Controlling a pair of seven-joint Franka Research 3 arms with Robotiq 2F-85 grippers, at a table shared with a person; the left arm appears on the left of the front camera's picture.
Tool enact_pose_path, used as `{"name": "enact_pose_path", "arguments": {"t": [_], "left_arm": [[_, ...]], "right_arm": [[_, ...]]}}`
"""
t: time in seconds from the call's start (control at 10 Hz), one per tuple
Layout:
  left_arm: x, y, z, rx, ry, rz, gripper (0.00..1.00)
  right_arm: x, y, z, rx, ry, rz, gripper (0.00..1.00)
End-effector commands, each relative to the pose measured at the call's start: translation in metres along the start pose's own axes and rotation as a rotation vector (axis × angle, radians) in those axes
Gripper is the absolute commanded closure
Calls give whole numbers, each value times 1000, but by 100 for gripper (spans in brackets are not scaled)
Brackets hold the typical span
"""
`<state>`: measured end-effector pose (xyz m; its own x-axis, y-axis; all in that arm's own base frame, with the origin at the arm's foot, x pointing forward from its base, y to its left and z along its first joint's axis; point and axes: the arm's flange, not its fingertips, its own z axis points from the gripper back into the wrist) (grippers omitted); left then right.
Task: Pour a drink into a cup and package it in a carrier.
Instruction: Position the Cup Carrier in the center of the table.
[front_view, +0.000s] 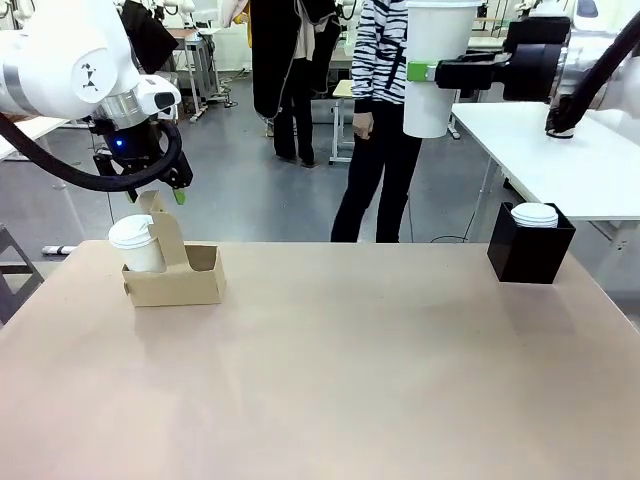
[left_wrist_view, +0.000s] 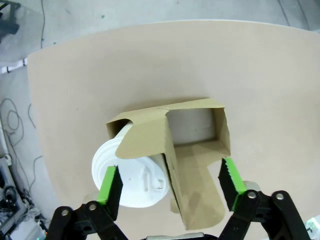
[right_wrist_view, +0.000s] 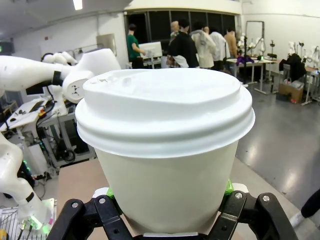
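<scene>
The brown cardboard carrier (front_view: 185, 280) stands at the table's left, with a white lidded cup (front_view: 136, 245) in its left pocket. My left gripper (front_view: 160, 192) hovers open just above the upright handle tab (front_view: 163, 218). From the left wrist, the carrier (left_wrist_view: 197, 145) and its cup (left_wrist_view: 131, 175) lie below the spread fingers (left_wrist_view: 111, 185). High at the right, my right gripper (front_view: 425, 72) is shut on another white lidded cup (front_view: 437, 60), far above the table. That cup (right_wrist_view: 165, 150) sits between the right gripper's (right_wrist_view: 170, 205) pads. The jug of dark drink is out of view.
A black open box (front_view: 530, 255) holding a lidded cup (front_view: 535, 214) stands at the table's far right edge. People stand beyond the far side, and a white table (front_view: 570, 160) lies behind on the right. The carrier's right pocket (left_wrist_view: 192, 125) holds nothing.
</scene>
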<state>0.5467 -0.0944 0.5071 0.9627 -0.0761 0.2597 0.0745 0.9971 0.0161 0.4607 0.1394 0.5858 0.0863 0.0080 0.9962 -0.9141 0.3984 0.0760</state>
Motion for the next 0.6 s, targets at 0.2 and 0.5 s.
{"name": "enact_pose_path", "arguments": {"t": [0.2,0.5], "left_arm": [[-1,2,-6,-10,7,53,64],[-3,0,-9,-4,19,69,100]], "right_arm": [[5,0,-3,5,-12,6,19],[5,0,-3,5,-12,6,19]]}}
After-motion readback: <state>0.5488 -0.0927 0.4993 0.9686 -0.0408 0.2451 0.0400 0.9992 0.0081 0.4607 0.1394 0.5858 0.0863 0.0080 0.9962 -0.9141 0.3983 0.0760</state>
